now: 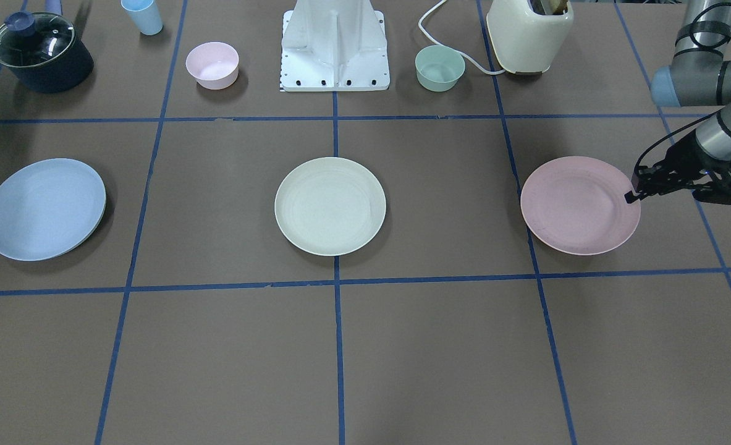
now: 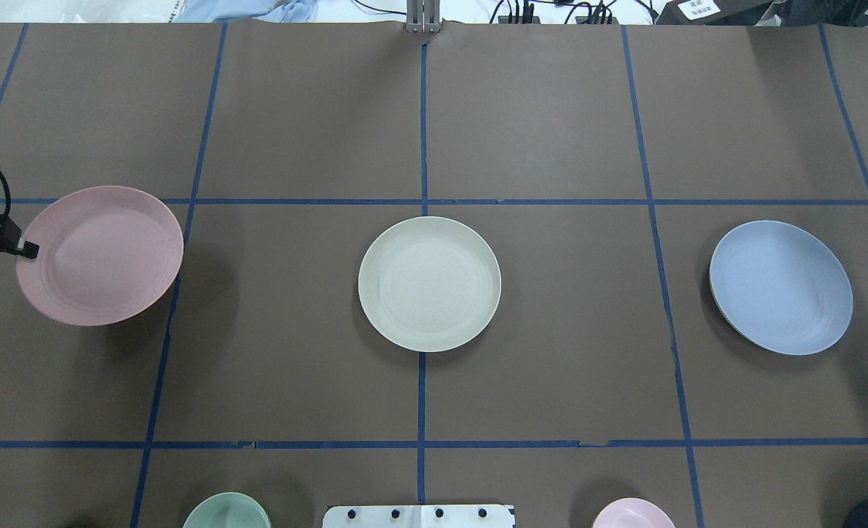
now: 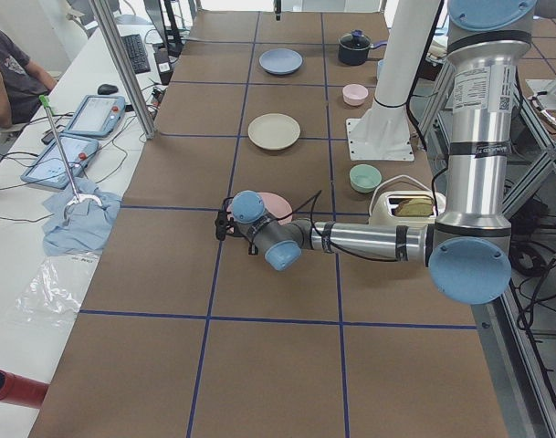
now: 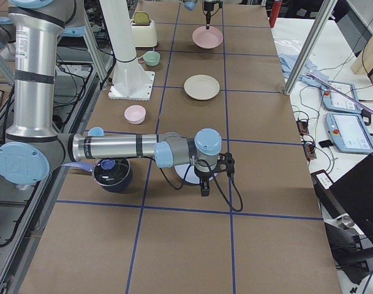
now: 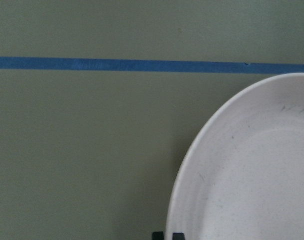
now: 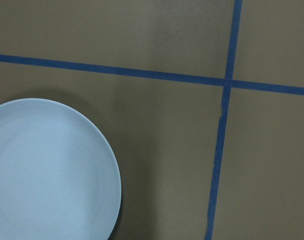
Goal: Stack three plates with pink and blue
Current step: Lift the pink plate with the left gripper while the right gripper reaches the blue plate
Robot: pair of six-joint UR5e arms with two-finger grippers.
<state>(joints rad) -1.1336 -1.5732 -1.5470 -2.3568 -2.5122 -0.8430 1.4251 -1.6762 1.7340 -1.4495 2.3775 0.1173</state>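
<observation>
The pink plate is at my left side, its rim pinched by my left gripper, which is shut on it. The plate looks raised a little and casts a shadow. The left wrist view shows its rim at my fingertips. The cream-green plate lies in the middle. The blue plate lies at my right. My right gripper hangs beside it, seen only in the exterior right view; it is open.
Along the robot's side stand a dark lidded pot, a light-blue cup, a small pink bowl, the white robot base, a small green bowl and a cream toaster with its cord.
</observation>
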